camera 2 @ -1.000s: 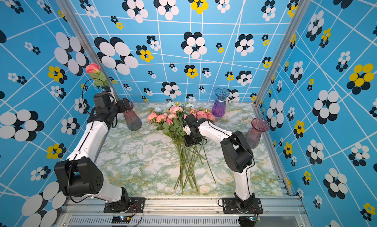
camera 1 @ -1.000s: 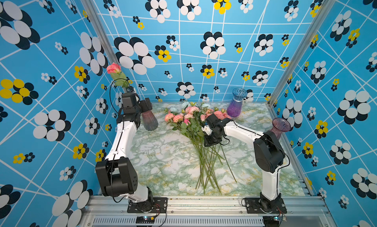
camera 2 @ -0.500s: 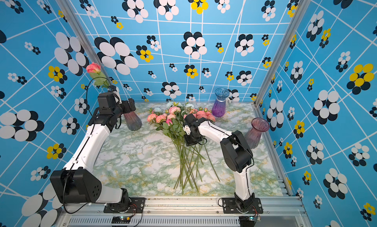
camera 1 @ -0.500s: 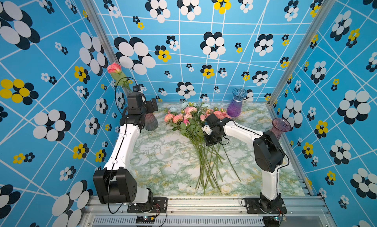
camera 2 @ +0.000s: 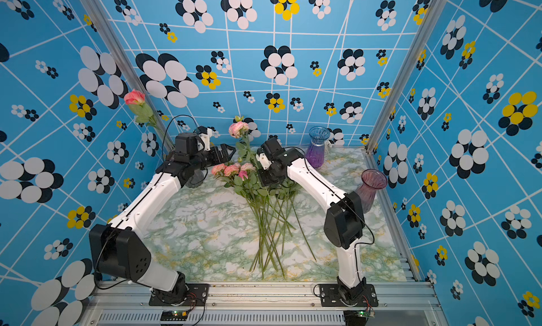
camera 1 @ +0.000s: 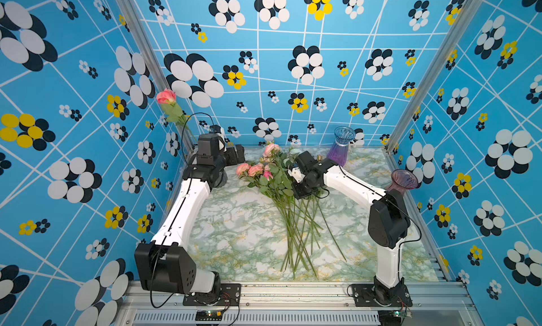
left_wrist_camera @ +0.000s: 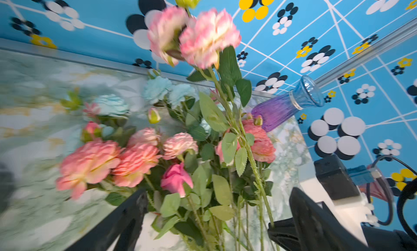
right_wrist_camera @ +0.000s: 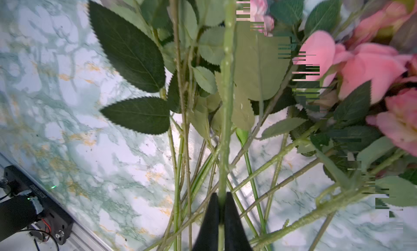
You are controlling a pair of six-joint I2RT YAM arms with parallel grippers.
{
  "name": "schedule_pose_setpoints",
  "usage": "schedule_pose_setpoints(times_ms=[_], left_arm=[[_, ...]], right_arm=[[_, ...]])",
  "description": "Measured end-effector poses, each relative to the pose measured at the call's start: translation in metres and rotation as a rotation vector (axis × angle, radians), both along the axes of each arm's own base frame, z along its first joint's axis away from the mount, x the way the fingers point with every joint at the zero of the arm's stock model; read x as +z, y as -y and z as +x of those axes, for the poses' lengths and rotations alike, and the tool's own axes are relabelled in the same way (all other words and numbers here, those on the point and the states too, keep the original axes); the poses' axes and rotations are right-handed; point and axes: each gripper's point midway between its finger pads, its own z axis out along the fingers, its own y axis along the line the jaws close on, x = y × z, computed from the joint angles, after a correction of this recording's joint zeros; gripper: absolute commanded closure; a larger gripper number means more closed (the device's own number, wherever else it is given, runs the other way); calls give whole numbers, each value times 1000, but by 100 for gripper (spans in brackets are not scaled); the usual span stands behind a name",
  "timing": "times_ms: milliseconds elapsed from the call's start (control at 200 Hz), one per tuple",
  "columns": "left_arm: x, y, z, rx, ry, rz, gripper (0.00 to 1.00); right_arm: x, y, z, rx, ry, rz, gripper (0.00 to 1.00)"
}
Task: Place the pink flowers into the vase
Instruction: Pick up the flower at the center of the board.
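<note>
Marbled tabletop (camera 1: 234,222), blue floral walls (camera 1: 293,37), pink flowers (camera 1: 255,169) heaped

My right gripper (right_wrist_camera: 222,200) pinches one green stem (right_wrist_camera: 226,103), its ruffled pink bloom (camera 2: 238,129) raised above it. The other pink flowers (camera 1: 255,170) lie heaped just beside it, stems fanned out. One rose (camera 1: 166,96) stands in the smoky vase (camera 2: 195,179) beside my left gripper (left_wrist_camera: 216,193).
</note>
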Motion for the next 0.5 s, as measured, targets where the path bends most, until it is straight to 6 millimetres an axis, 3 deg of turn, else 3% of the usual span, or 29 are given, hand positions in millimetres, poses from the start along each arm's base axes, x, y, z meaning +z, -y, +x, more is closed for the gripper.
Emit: schedule_pose_setpoints(times_ms=[235, 380, 500], left_arm=[[-14, 80, 7, -194, -82, -242, 0], [-22, 110, 11, -252, -123, -342, 1], [-26, 128, 16, -283, -142, -410, 1]], right_arm=[[62, -16, 22, 3, 127, 89, 100], [88, -20, 27, 5, 172, 126, 100], [96, -22, 27, 8, 180, 140, 100]])
